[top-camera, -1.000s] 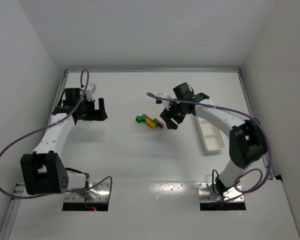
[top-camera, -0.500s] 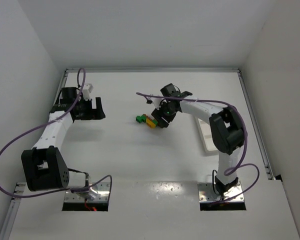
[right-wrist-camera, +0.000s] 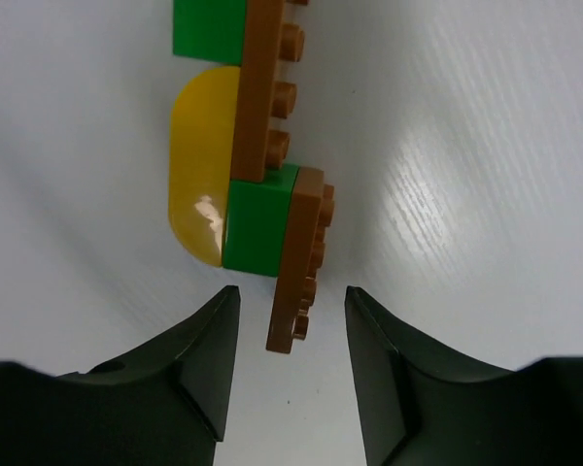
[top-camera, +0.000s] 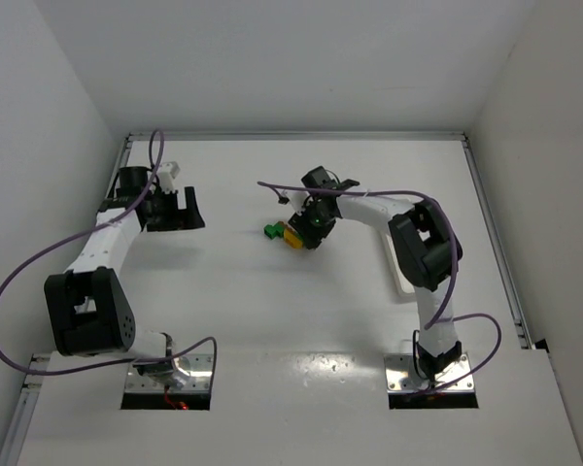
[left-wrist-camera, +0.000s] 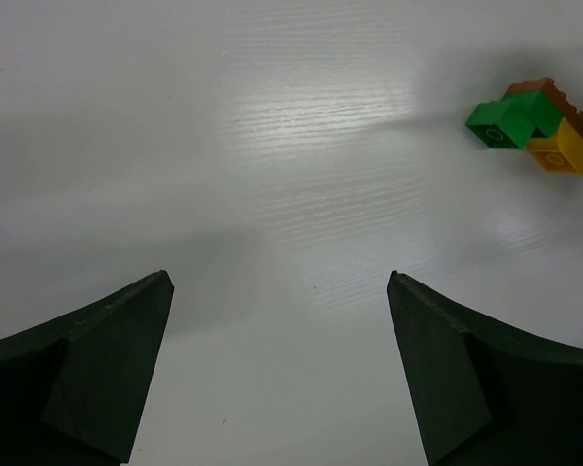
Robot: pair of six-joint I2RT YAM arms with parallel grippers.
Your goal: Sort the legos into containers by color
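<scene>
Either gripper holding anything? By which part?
Nothing held: right gripper open, fingers flanking the brown lego end with gaps; left gripper open.

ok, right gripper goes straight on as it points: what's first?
The thin brown plastic lego plate at the near end of the joined green-yellow-brown cluster; its tip sits inside the open right gripper. Height gap unclear.

Seen from above, the tray (top-camera: 400, 282) lies mostly hidden under the right arm, and its compartments cannot be made out. The right gripper (top-camera: 311, 231) covers one end of the brick cluster (top-camera: 284, 233), whose pieces are too small to count there. The right wrist view cuts the cluster off at its top edge, and the left wrist view cuts it off at the right edge.
</scene>
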